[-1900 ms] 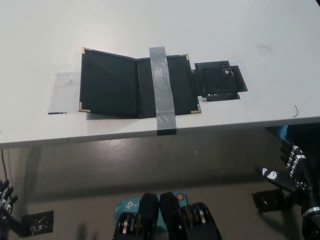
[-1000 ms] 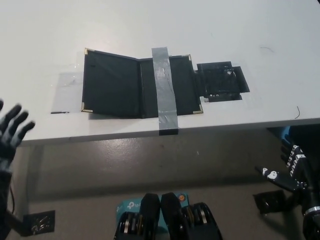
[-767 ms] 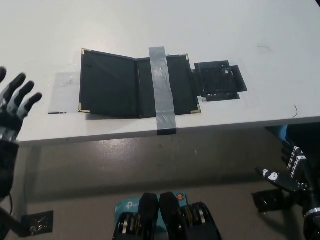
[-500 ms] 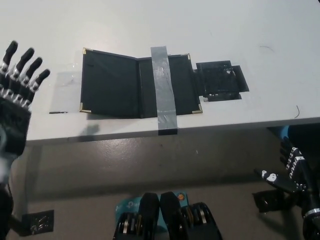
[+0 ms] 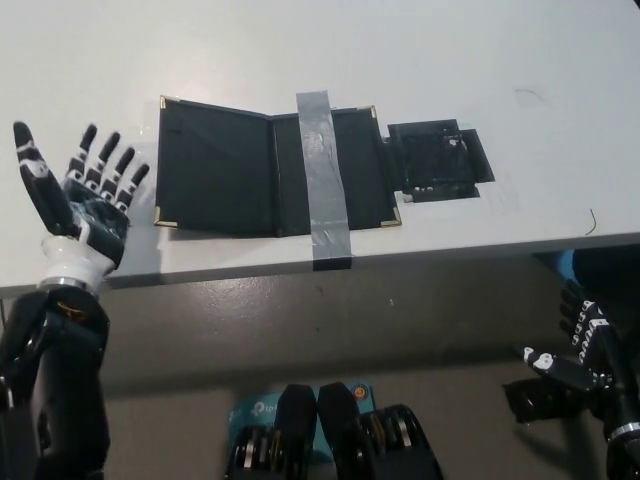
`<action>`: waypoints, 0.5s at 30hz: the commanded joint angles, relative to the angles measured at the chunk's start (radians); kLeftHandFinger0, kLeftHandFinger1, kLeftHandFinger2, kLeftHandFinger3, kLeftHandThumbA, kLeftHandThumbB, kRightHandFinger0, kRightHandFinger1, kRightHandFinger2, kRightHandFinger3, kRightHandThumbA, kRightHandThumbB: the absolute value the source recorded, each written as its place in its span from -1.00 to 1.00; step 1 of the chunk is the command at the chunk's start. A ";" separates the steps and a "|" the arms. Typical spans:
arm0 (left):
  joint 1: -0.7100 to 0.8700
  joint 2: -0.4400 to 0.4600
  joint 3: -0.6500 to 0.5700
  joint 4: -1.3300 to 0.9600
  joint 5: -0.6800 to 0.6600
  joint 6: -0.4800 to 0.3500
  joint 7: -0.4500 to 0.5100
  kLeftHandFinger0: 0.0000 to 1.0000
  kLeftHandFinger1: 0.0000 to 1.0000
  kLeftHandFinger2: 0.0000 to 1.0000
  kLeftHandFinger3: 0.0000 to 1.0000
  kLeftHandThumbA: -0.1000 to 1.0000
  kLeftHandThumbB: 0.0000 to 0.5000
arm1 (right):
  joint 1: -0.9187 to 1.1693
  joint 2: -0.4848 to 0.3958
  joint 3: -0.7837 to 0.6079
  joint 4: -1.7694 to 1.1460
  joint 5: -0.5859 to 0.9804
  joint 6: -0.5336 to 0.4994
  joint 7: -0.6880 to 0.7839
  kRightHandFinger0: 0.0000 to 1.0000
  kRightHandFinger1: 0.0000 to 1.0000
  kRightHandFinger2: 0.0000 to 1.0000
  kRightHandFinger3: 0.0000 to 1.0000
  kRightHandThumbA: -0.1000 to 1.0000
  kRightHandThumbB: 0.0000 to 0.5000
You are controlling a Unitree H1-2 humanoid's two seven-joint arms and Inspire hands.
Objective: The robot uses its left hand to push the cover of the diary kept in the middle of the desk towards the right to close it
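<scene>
From the head camera I look steeply down on a white desk [image 5: 420, 50]. A black diary [image 5: 270, 170] lies open near the middle of it, close to the front edge, with small brass corners showing. A strip of grey tape [image 5: 322, 175] runs across its right half and over the desk edge, and a patch of black tape [image 5: 440, 162] sits just right of it. My left robot hand [image 5: 85, 200] is raised at the desk's left front edge, beside the diary's left cover but not touching it, palm up, fingers spread, holding nothing. My right robot hand [image 5: 585, 350] hangs below the desk at lower right, empty, fingers loosely apart.
</scene>
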 commanded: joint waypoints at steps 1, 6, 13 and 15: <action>-0.068 -0.014 0.040 0.058 0.005 -0.071 0.037 1.00 1.00 1.00 1.00 1.00 -0.93 | -0.013 -0.018 0.006 -0.014 -0.010 -0.040 0.009 1.00 1.00 1.00 1.00 1.00 1.00; -0.063 -0.038 0.072 0.087 0.008 -0.098 0.039 1.00 1.00 1.00 1.00 1.00 -0.93 | -0.003 -0.015 0.007 -0.015 -0.006 -0.045 0.012 1.00 1.00 1.00 1.00 1.00 1.00; -0.069 -0.052 0.108 0.124 0.016 -0.127 0.059 1.00 1.00 1.00 1.00 1.00 -0.82 | 0.000 -0.013 0.008 -0.022 -0.013 -0.039 0.003 1.00 1.00 1.00 1.00 1.00 1.00; -0.066 -0.048 0.108 0.133 0.025 -0.132 0.059 1.00 1.00 1.00 1.00 1.00 -0.76 | -0.003 -0.014 0.010 -0.016 -0.013 -0.045 0.007 1.00 1.00 1.00 1.00 1.00 1.00</action>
